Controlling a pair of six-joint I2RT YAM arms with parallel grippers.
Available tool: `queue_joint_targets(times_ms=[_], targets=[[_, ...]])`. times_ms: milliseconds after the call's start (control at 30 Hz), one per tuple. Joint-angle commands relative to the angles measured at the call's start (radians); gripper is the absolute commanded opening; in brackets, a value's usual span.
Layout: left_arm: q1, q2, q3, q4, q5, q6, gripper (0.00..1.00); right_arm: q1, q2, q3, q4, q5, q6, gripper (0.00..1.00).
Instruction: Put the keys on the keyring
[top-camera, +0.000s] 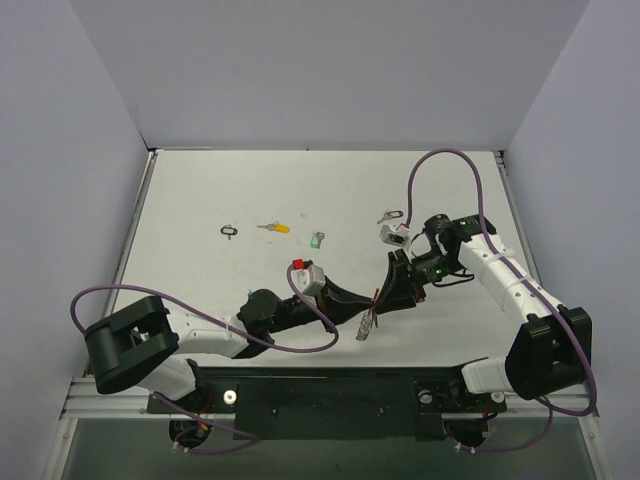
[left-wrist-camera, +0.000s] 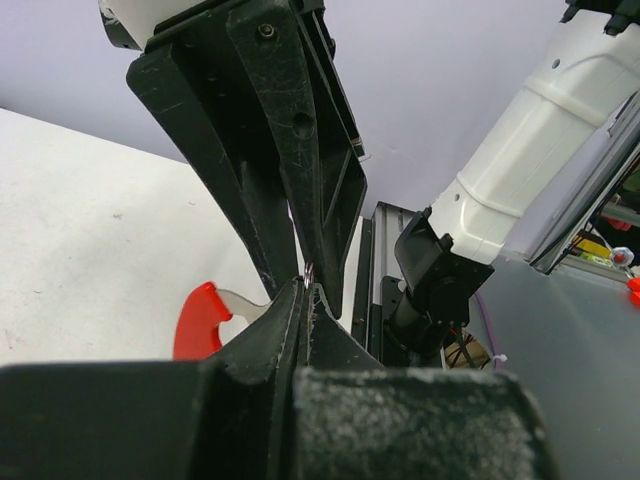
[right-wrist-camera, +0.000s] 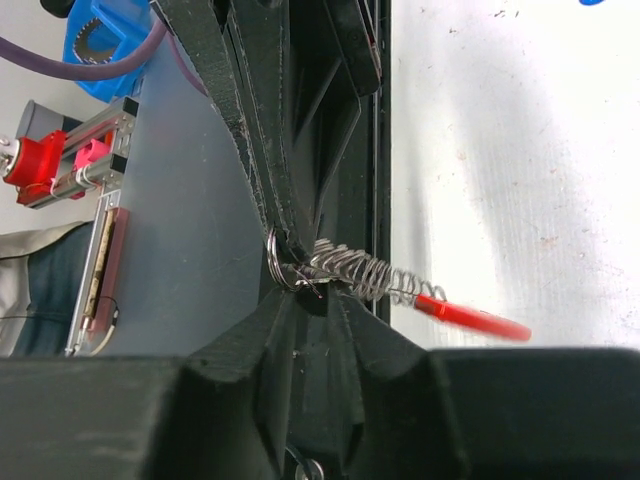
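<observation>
The keyring is held in the air between both grippers. In the right wrist view I see its silver ring (right-wrist-camera: 273, 258), a chain of small loops (right-wrist-camera: 368, 275) and the red band (right-wrist-camera: 472, 316). The red band also shows in the left wrist view (left-wrist-camera: 198, 318), and the chain hangs down in the top view (top-camera: 365, 326). My left gripper (top-camera: 366, 301) (left-wrist-camera: 306, 288) is shut on the ring. My right gripper (top-camera: 384, 296) (right-wrist-camera: 308, 290) is slightly open around it from the other side. A black-tagged key (top-camera: 230, 231), a yellow-tagged key (top-camera: 273, 228), a green-tagged key (top-camera: 316, 240) and another key (top-camera: 389, 215) lie on the table.
The white table (top-camera: 200, 290) has grey walls on three sides. The arms' bases and a metal rail (top-camera: 330, 385) sit along the near edge. Purple cables loop over both arms.
</observation>
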Motion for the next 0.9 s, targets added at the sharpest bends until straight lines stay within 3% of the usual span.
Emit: queue_joint_targets(times_ms=[0, 267, 433, 500, 633, 867], targets=[[-0.004, 0.013, 0.026, 0.368, -0.016, -0.037, 0.0, -0.01, -0.017, 0.018, -0.013, -0.064, -0.012, 0.2], [-0.004, 0.007, 0.009, 0.349, -0.022, -0.036, 0.0, -0.063, -0.083, 0.059, -0.163, 0.03, -0.177, 0.36], [-0.004, -0.008, 0.006, 0.306, -0.023, -0.032, 0.0, -0.038, -0.065, 0.114, -0.378, 0.054, -0.55, 0.41], [-0.006, -0.008, 0.006, 0.306, -0.023, -0.037, 0.0, -0.008, -0.043, 0.129, -0.466, 0.071, -0.685, 0.4], [-0.01, -0.01, 0.006, 0.305, -0.025, -0.037, 0.0, 0.033, -0.01, 0.149, -0.478, 0.083, -0.715, 0.36], [-0.012, -0.013, 0.003, 0.305, -0.031, -0.032, 0.0, 0.055, 0.017, 0.171, -0.475, 0.094, -0.689, 0.13]])
